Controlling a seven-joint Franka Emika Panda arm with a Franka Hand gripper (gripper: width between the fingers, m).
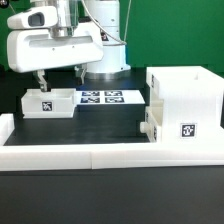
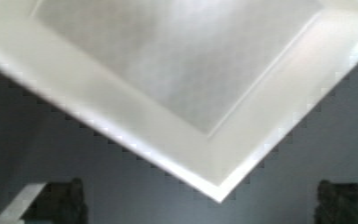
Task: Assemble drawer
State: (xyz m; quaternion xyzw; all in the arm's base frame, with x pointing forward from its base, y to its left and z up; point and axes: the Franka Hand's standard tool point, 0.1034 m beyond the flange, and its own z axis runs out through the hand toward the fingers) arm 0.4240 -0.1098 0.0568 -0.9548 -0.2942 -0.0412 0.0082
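Note:
A shallow white tray (image 1: 47, 102) with a black-and-white tag lies on the dark table at the exterior view's left. In the wrist view one corner of the tray (image 2: 194, 90) fills most of the picture. My gripper (image 1: 58, 80) hangs just above this tray, open and empty. Its dark fingertips (image 2: 51, 200) show far apart in the wrist view, and the tray's corner points into the gripper's (image 2: 201, 205) gap. The tall white box housing (image 1: 185, 98) stands at the right, tag facing front. A second tray (image 1: 152, 123) sits partly in the housing's left side.
The marker board (image 1: 100, 98) lies flat between the left tray and the housing. A low white border wall (image 1: 100, 152) runs along the front edge and up the left side. The arm's base stands behind the marker board.

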